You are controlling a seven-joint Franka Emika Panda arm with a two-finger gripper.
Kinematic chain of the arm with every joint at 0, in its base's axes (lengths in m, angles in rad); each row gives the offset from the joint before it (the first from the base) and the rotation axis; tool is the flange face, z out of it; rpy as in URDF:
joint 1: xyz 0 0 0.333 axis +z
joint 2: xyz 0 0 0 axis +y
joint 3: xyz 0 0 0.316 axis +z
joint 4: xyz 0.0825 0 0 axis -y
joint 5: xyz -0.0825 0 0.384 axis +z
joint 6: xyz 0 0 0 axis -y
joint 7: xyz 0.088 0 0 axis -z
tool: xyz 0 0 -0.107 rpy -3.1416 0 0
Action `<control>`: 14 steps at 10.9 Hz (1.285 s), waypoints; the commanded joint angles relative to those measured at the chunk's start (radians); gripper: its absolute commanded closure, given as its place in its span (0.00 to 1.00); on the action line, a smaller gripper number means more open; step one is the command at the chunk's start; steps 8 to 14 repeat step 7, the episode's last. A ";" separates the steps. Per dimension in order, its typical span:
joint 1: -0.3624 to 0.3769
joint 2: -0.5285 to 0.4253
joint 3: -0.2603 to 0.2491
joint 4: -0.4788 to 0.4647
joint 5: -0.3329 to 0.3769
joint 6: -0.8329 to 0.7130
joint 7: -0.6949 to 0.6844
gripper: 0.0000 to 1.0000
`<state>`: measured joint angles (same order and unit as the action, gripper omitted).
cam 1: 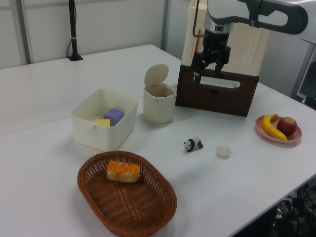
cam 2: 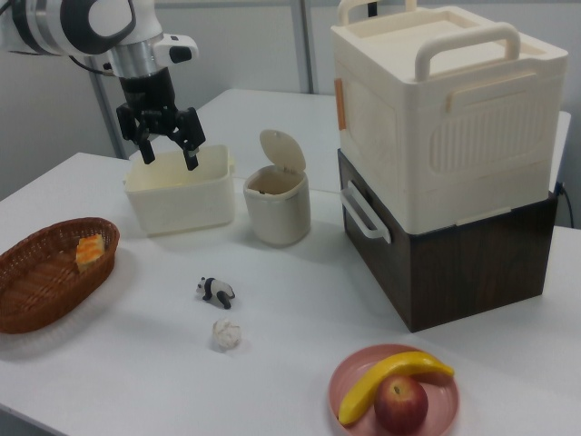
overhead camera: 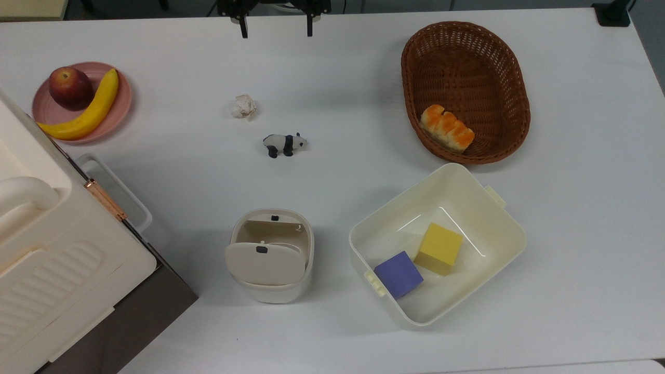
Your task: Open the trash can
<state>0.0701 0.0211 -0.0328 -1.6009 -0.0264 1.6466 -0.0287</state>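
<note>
The trash can (overhead camera: pixel 270 283) is a small cream-white bin near the front of the white table, left of the lidless tub in the top view. Its beige-grey lid (cam 1: pixel 156 75) stands raised on its hinge, and the inside shows. A small dark button (overhead camera: pixel 274 217) sits at the rim. My gripper (overhead camera: pixel 276 32) hangs open and empty at the top view's top edge, far from the bin. It is high above the table in the left view (cam 1: pixel 207 76) and the right view (cam 2: pixel 169 161).
A crumpled paper ball (overhead camera: pixel 244 106) and a toy panda (overhead camera: pixel 284 143) lie mid-table. A cream tub (overhead camera: pixel 483 208) holds a yellow and a purple cube. A wicker basket (overhead camera: pixel 467 47) holds bread. A pink plate (overhead camera: pixel 122 104) carries an apple and banana. A big white box (cam 2: pixel 445 109) stands on a dark crate.
</note>
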 commanded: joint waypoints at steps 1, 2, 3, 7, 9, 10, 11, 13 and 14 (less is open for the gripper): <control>0.013 -0.021 -0.016 -0.005 -0.010 -0.021 0.027 0.00; 0.013 -0.023 -0.016 -0.007 -0.007 -0.022 0.029 0.00; 0.013 -0.023 -0.015 -0.007 -0.004 -0.024 0.029 0.00; 0.013 -0.023 -0.015 -0.007 -0.004 -0.024 0.027 0.00; 0.013 -0.023 -0.015 -0.007 -0.004 -0.024 0.027 0.00; 0.013 -0.023 -0.015 -0.007 -0.004 -0.024 0.027 0.00; 0.013 -0.023 -0.015 -0.007 -0.004 -0.024 0.027 0.00; 0.013 -0.023 -0.015 -0.007 -0.004 -0.024 0.027 0.00; 0.013 -0.023 -0.015 -0.007 -0.004 -0.024 0.027 0.00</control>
